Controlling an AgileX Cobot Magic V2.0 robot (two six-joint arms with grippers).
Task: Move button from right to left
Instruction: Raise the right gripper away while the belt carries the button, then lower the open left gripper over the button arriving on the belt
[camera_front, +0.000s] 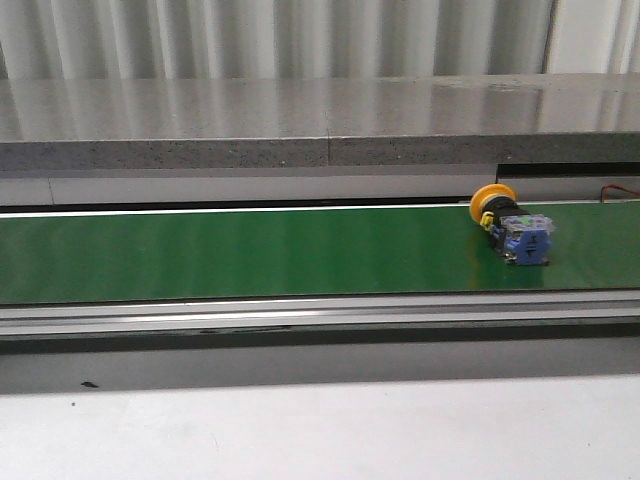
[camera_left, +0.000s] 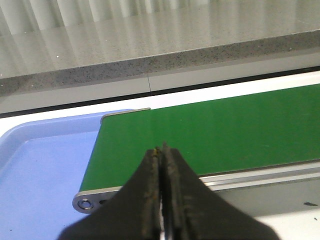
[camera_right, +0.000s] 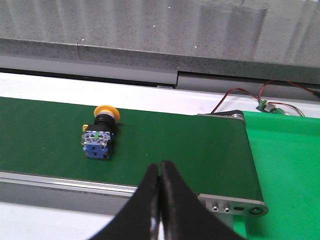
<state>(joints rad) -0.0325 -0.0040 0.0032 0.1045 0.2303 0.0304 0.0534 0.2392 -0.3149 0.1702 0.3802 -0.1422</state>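
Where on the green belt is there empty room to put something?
Most of the green belt is bare, from its left end beside the blue tray across to the button. Only the right part is taken, where the button lies on its side near the belt's far edge.

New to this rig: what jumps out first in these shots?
The button, yellow cap and blue-grey base, lies on its side near the right end of the green belt, the only thing on the belt. At the belt's left end sits a blue tray. Both the left gripper and the right gripper are shut and holding nothing, the right one short of the button.
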